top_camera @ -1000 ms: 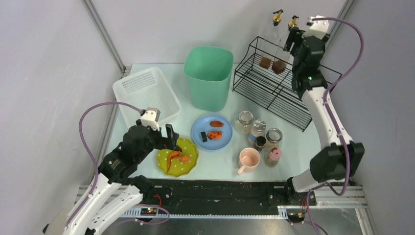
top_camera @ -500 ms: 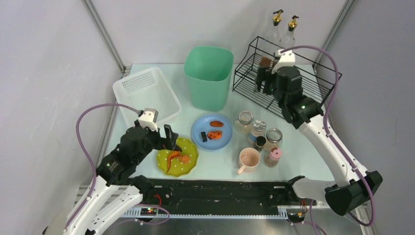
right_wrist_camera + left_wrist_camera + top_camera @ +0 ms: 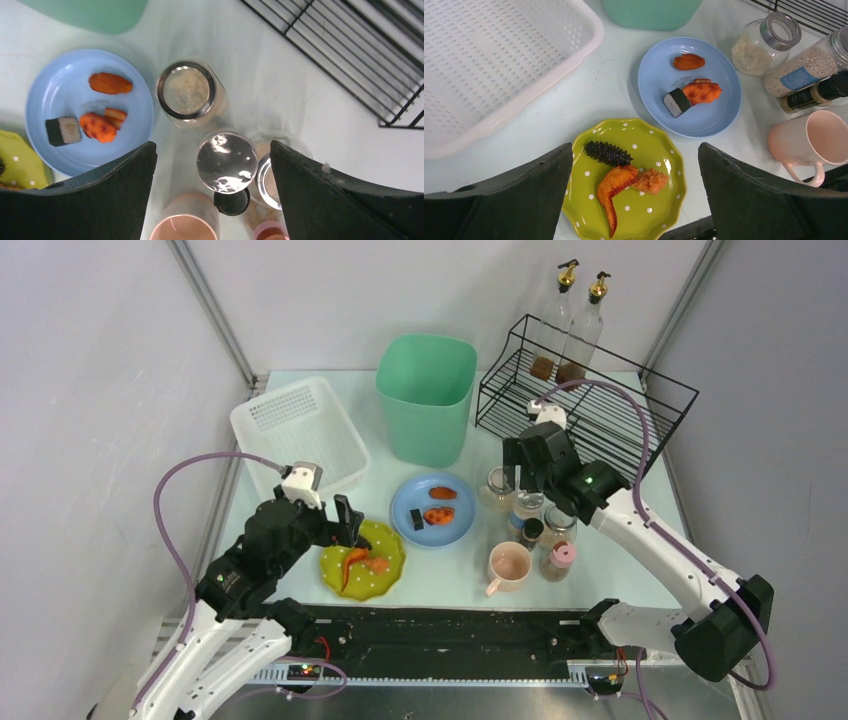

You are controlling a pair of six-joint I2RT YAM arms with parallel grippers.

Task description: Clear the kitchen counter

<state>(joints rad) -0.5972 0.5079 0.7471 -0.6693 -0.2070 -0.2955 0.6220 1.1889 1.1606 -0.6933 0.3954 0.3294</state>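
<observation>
We see the kitchen counter [image 3: 440, 585] spread pale mint-white under both arms, and everything here stands on it. The left gripper [image 3: 635, 150] hangs over a green polka-dot plate [image 3: 651, 142] near the counter's front edge. Its jaws are spread wide with nothing between them. On that plate lie a dark spiky piece [image 3: 607, 153], an orange chicken wing [image 3: 614, 187] touching it, and an orange crumbly lump [image 3: 651, 180] against the wing. Just behind and to the right sits a blue plate [image 3: 716, 120] with two orange pieces and a dark-wrapped block [image 3: 676, 102] that touches one of them.

The right gripper [image 3: 211, 150] hovers over a cluster of jars, its jaws also wide and empty. In its wrist view we find a steel-lidded jar [image 3: 226, 162] between the fingers, though we cannot tell how high above it they are. A jar of pale grains [image 3: 186, 95] stands just behind it, a small dark-capped bottle [image 3: 231, 202] is just in front, and a pink mug [image 3: 809, 145] is near the front edge.

At the left rear we see a white perforated basket [image 3: 499, 60]. A mint-green bin [image 3: 425, 400] stands upright at the middle rear. A black wire rack [image 3: 585, 425] sits at the right rear, with two pourer-topped bottles at its back.
</observation>
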